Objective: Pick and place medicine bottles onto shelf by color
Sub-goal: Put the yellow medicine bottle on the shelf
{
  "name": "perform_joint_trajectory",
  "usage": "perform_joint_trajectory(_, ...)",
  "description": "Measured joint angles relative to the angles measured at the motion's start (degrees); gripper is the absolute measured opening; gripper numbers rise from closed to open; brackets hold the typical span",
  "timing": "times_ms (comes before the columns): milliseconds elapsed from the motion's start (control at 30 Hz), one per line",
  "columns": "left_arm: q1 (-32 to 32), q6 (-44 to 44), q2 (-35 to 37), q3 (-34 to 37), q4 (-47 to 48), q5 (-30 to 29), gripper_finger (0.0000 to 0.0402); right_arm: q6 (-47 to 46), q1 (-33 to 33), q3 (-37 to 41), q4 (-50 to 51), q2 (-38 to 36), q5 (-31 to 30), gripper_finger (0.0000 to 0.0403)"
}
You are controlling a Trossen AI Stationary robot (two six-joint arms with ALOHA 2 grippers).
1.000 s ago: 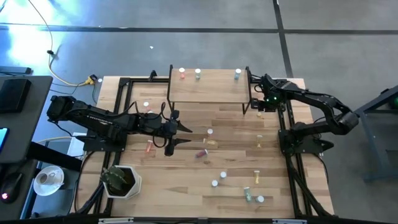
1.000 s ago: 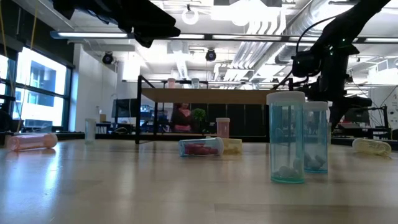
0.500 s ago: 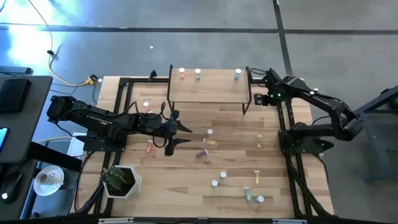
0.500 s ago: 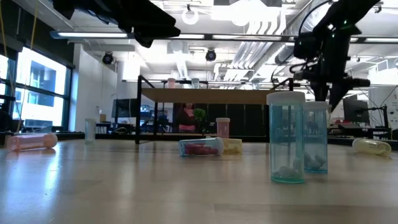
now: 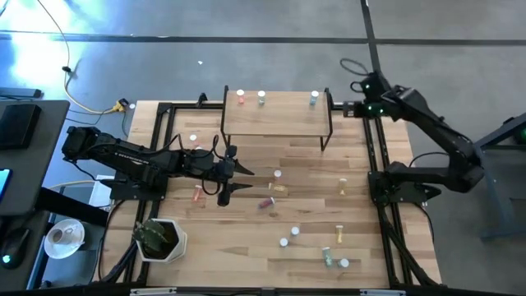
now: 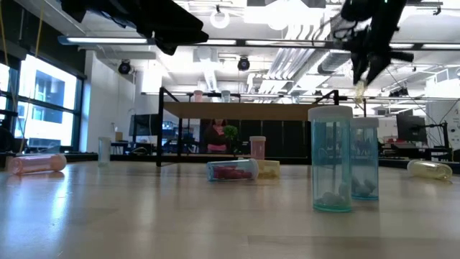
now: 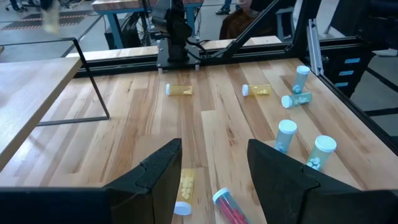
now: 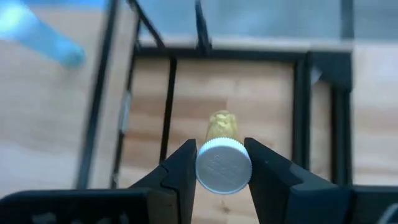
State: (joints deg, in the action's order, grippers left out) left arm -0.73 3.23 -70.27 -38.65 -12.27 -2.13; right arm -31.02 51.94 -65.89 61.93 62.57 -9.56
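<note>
Shelf (image 5: pixel 275 115) beside right hand (image 8: pixel 222 163); yellow bottle (image 8: pixel 222 135) between its fingers

Three medicine bottles (image 5: pixel 261 98) stand on the shelf (image 5: pixel 275 119); others lie scattered across the table.

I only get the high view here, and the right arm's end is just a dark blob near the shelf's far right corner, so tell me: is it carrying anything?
Observer: Yes. The right gripper is shut on a yellow bottle, pinched at its white cap.
Operator: Is it above the shelf board or level with it?
Observer: Above. In the low view the bottle hangs higher than the shelf.
Operator: And the left gripper, is it holding one?
Observer: No. The left gripper is open and empty, over a lying yellow bottle and a red bottle.
</note>
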Motion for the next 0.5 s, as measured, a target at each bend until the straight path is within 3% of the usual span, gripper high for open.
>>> perform_joint_trajectory(267, 0.0, 0.0, 0.0, 0.0, 0.0, 0.0, 0.0174, 1.5, 0.0, -9.3, -0.4, 0.0, -1.8, 0.0109)
perform_joint_trajectory(500, 0.0, 0.0, 0.0, 0.0, 0.0, 0.0, 0.0174, 1.5, 0.0, -11.4, -4.7, 0.0, -0.3, 0.011)
